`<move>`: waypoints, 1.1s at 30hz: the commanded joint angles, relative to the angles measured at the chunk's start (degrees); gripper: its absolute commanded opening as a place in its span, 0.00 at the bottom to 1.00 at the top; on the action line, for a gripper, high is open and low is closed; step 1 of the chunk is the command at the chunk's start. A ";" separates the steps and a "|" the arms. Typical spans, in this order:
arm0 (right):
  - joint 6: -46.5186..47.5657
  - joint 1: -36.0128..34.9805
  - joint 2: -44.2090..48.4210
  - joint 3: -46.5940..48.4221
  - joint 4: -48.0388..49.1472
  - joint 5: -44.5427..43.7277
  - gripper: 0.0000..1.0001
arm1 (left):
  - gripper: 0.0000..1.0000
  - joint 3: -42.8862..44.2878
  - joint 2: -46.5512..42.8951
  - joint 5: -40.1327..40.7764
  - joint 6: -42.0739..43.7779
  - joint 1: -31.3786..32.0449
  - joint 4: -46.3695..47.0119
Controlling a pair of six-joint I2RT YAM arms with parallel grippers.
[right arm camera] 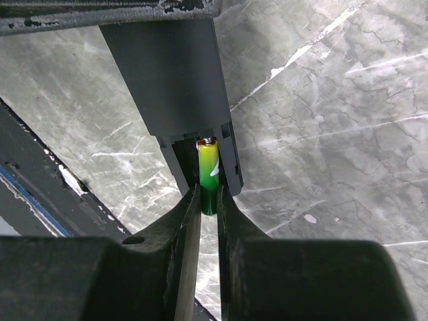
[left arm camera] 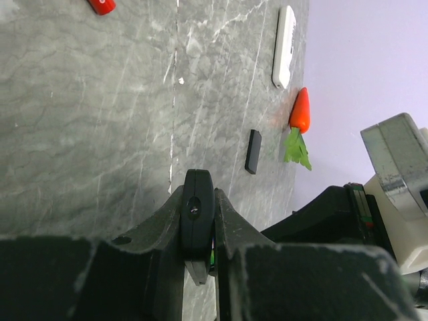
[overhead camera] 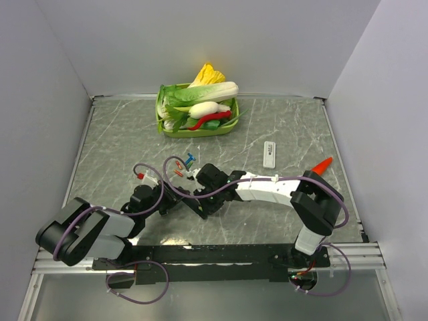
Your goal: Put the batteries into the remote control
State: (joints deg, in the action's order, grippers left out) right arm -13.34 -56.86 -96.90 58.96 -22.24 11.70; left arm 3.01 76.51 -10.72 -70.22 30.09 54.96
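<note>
Green battery sits pinched in my right gripper, fingers clamped on its lower half. Its top end is inside the open compartment of the black remote, at or very near the spring contact. The left gripper is closed on that remote's edge and holds it up off the table, centre-left in the top view.

Progress, my reading:
- Cover removal looks done. A black battery cover lies flat on the table, apart from the remote.
- The first cell is partly in, with its lower end not yet dropped into the slot.
- The slot beside it is dark, so I cannot tell if it is filled.
- Left to do: seat this cell, add whatever further cells the bay takes, and refit the cover.

Count:
- Remotes: two. One is the black one in hand. The other is a white remote lying right of centre in the top view, untouched.
- Batteries: one green in the gripper, plus loose batteries in a small cluster just above the grippers. I make out red, blue and green among them, but they are too small for a firm number.
- Battery cover: one.
- Carrot: one, at the right edge.
- Green basket: one, holding vegetables, at upper centre.
</note>
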 commanded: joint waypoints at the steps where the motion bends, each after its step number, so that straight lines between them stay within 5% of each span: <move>1: 1.13 0.00 1.80 2.65 -2.02 -4.41 0.15 | 0.01 -0.37 -1.45 -2.81 -2.21 -0.38 1.20; 14: 1.83 -0.18 3.91 3.71 -3.60 -4.15 0.31 | 0.01 0.33 -1.98 -2.90 -3.26 -0.99 -2.13; 25: 1.66 -0.53 4.53 3.97 -3.69 -3.18 0.30 | 0.01 0.60 -2.33 -3.08 -3.44 -1.17 -3.28; 30: 1.39 -0.27 6.72 2.31 -5.09 -10.11 0.32 | 0.01 1.30 -3.29 -1.85 -2.74 -1.26 -7.49; 33: 2.26 2.18 7.95 1.25 -6.41 -13.18 0.41 | 0.01 1.39 -4.17 -1.50 -2.38 -1.26 -8.46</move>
State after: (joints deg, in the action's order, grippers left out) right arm -12.10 -56.82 -95.04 60.10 -26.72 4.73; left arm 3.05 74.24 -12.67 -73.10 29.06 47.57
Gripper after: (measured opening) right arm 0.345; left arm 0.208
